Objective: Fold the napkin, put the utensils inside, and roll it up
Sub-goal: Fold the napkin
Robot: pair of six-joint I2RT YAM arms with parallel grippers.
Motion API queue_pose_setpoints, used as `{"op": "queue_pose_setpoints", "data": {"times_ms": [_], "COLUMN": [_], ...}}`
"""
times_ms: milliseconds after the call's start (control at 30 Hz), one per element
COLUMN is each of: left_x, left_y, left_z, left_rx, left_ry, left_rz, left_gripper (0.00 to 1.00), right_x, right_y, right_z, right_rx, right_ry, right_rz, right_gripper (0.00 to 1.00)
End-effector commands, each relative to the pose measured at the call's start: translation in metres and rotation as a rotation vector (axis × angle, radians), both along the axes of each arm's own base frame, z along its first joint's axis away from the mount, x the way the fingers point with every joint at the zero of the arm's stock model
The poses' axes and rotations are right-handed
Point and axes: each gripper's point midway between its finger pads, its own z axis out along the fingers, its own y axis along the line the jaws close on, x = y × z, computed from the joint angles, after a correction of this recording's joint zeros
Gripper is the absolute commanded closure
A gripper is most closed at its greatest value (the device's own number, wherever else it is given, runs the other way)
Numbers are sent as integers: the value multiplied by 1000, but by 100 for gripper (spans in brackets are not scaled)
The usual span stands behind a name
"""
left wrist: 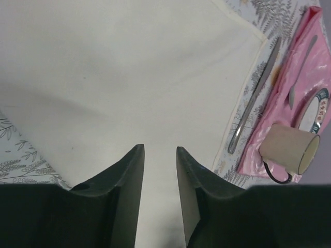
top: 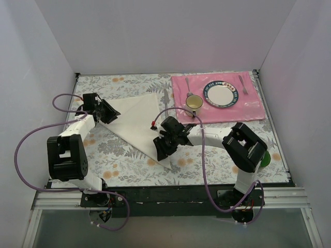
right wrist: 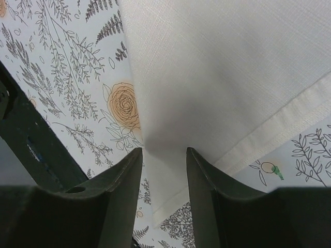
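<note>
Bright, even light came from overhead; a soft shadow pooled on the napkin (right wrist: 217, 77) just ahead of the right hand (right wrist: 164, 153), itself dark and slightly blurred.

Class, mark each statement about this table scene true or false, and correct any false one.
1. The napkin is folded into a triangle. True.
2. The knife lies on the napkin. False: it lies beside it, on the floral tablecloth.
3. The mug stands on the pink placemat. True.
4. The mug stands on the plate. False: it stands beside the plate.
5. The right tool is over the plate. False: it is over a napkin corner.
</note>
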Motion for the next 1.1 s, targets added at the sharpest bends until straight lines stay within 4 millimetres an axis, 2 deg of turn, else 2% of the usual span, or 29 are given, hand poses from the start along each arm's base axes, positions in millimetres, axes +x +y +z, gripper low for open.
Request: {"op": "queue_pose_setpoints", "data": {"times_ms": [0, 33, 67, 100, 133, 267, 467, 600, 700, 800, 833, 900, 933, 1000, 1033, 1067], "left_x": [13, 14, 16, 17, 16, 10, -1, -10, -11, -11, -9, -1, 1, 5, 11, 12], "left_y": [26, 27, 29, 35, 37, 52, 76, 81, 82, 86, 87, 87, 86, 72, 66, 49], "left_z": [-2, -4, -8, -16, -23, -43, -60, -72, -80, -74, -68, -47, -40, -26, -7, 2], "left_rx": [78, 59, 46, 33, 20, -20, 19, 48, 56, 83, 97, 131, 136, 143, 156, 161], "left_ry": [-26, -22, -18, 0, 18, 64, 114, 158, 192, 195, 174, 111, 95, 70, 23, -1], "left_rz": [94, 111, 121, 137, 149, 216, 301, 326, 326, 329, 320, 316, 308, 273, 262, 224], "left_gripper": [76, 77, 79, 81, 84, 87, 88, 85, 84, 82, 80, 77, 75, 71, 65, 62], "right_x": [8, 16, 16, 17, 24, 23, 6, -11, -16, -9, 3, 27, 46, 86, 105, 136], "right_y": [16, 31, 38, 43, 53, 61, 43, 18, 9, 9, 17, 23, 28, 23, 11, 10], "right_z": [24, 40, 44, 39, 49, 40, 20, 2, 1, 13, 28, 44, 61, 69, 70, 80], "right_rx": [24, 66, 86, 83, 110, 106, 89, 39, 24, 14, 34, 30, 38, -13, -53, -80], "right_ry": [-52, -74, -58, -45, -55, -21, 20, 48, 60, 23, -15, -83, -117, -206, -208, -273], "right_rz": [22, 30, 44, 52, 55, 68, 61, 44, 37, 19, 9, -45, -89, -221, -299, -379], "right_gripper": [51, 50, 50, 50, 50, 54, 59, 59, 59, 58, 56, 53, 50, 46, 44, 41]}}
